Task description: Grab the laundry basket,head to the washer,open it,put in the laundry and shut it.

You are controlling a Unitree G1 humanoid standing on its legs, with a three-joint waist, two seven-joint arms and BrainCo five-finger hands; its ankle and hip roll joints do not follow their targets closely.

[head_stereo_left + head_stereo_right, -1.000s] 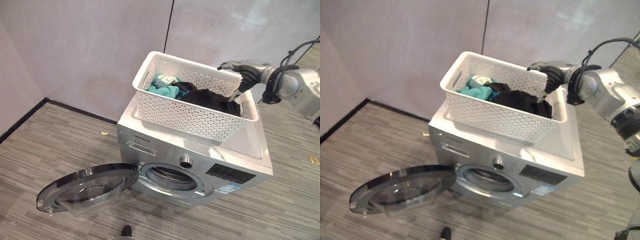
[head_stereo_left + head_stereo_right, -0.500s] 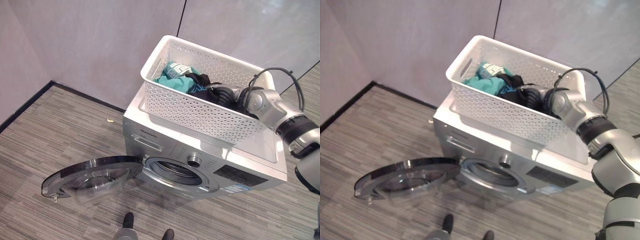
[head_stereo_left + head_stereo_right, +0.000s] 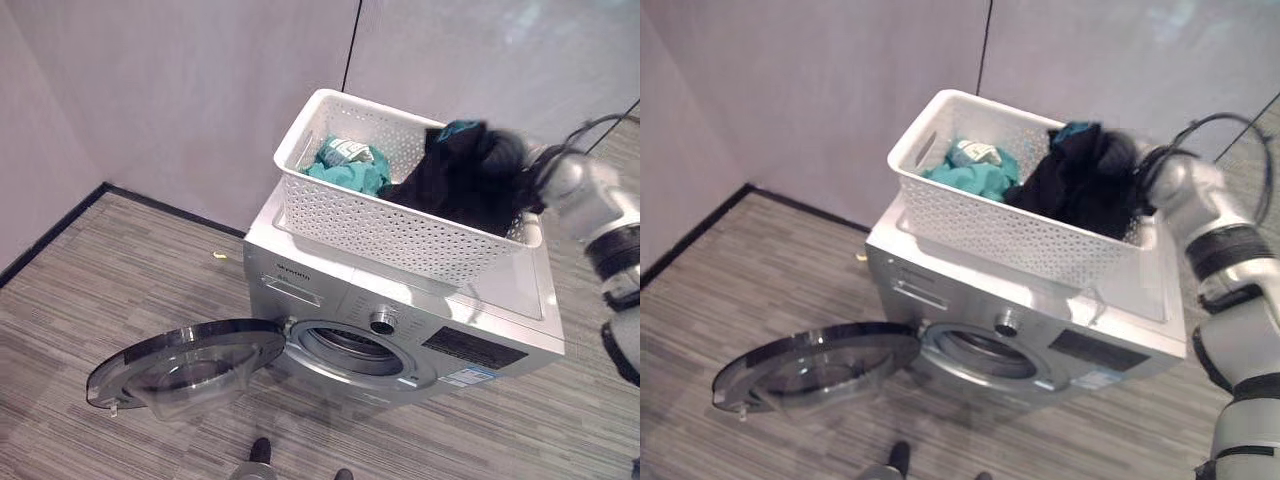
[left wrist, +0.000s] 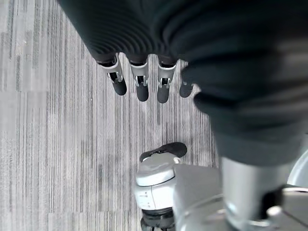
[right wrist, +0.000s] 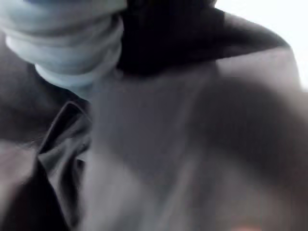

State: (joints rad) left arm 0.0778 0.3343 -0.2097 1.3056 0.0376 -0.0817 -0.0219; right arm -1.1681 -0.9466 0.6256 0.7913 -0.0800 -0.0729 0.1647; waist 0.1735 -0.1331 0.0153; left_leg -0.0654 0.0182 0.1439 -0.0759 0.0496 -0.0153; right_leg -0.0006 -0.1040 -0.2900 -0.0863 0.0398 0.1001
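Pale, smooth wall panels (image 3: 200,90) meet in a dark vertical seam behind the work, and a grey, fine-striped plank floor (image 3: 80,300) runs up to a black skirting strip at the left. On that floor stands a silver front-loading washer (image 3: 400,330) with a flat top, a round knob on its control strip, and a dark display panel beside a small blue-and-white sticker; the print on the panel, the sticker and the drawer front is too small to read. Its round door (image 3: 185,365), a clear glassy bowl in a black ring, hangs swung fully open to the left, leaving the drum mouth (image 3: 352,345) clear. On the washer's lid sits the white plastic laundry basket (image 3: 330,205), rectangular, with walls pierced all over by small holes and a slot handle in its left end. Inside at the left lies a crumpled teal garment (image 3: 345,168). At the basket's right end a black garment (image 3: 460,180) is lifted in a bunch above the rim, a teal scrap at its top, with the right hand (image 3: 1150,165) buried in the cloth so that I cannot tell how its fingers stand. The right wrist view shows dark folded fabric pressed close. The left wrist view shows the left hand (image 4: 139,84) hanging over bare floor, fingers straight and holding nothing.
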